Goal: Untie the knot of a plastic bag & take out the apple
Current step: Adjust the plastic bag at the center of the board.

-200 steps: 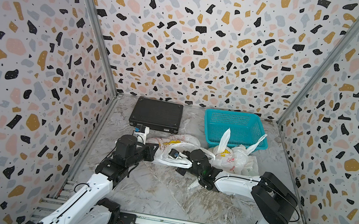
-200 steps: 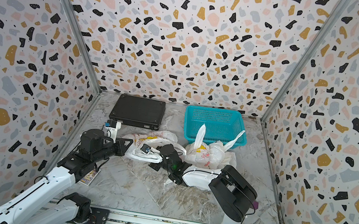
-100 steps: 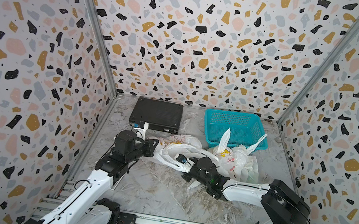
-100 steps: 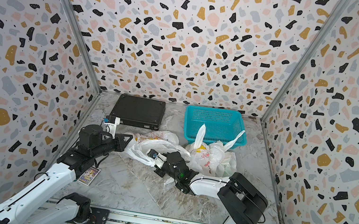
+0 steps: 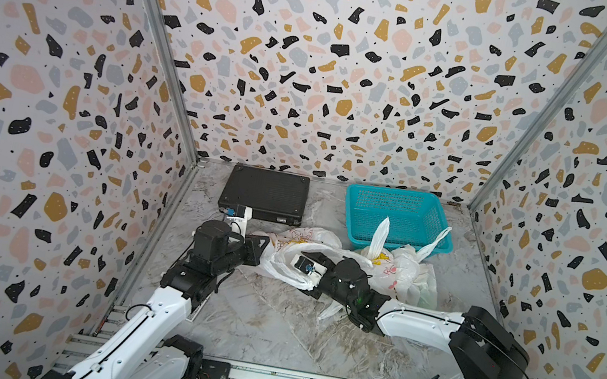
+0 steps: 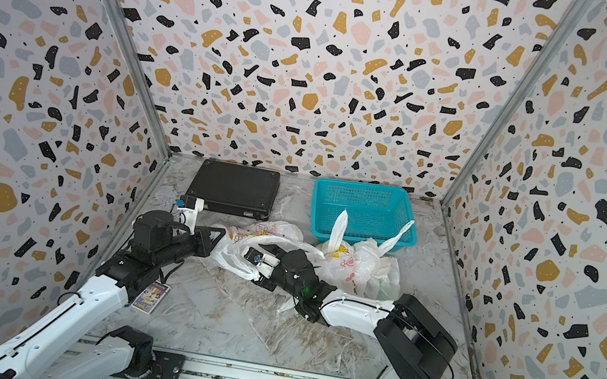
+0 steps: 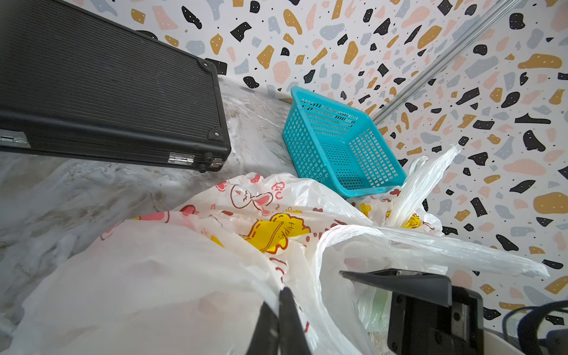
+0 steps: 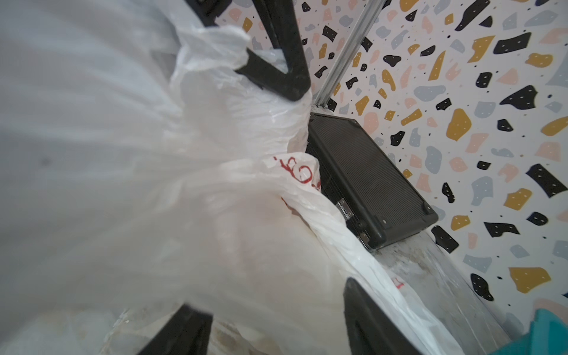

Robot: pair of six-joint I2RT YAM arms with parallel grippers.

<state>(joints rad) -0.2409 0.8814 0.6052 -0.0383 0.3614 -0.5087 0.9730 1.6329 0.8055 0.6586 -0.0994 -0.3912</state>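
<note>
A white plastic bag [image 5: 295, 239] [image 6: 257, 228] with red and yellow prints lies slack on the table's middle. My left gripper [image 5: 262, 248] [image 7: 278, 307] is shut on a fold of its film at its left edge. My right gripper [image 5: 298, 272] [image 8: 273, 307] is at the bag's right side. Its jaws stand open with the white film [image 8: 215, 215] between and in front of them. I cannot make out a knot on this bag. The apple is hidden; only a faint pink tint shows through the film. A second printed bag [image 5: 401, 271] [image 6: 360, 264] with two upright handle ears sits to the right.
A black ribbed case [image 5: 265, 192] [image 7: 107, 92] lies at the back left. A teal mesh basket [image 5: 350, 215] [image 7: 295, 129] stands at the back right, just behind the second bag. A small printed card [image 6: 150, 296] lies beside my left arm. Patterned walls enclose three sides.
My right gripper's jaws have gone from shut to open at the bag, and that arm's elbow has swung out to the right. The left gripper keeps its pinch.
</note>
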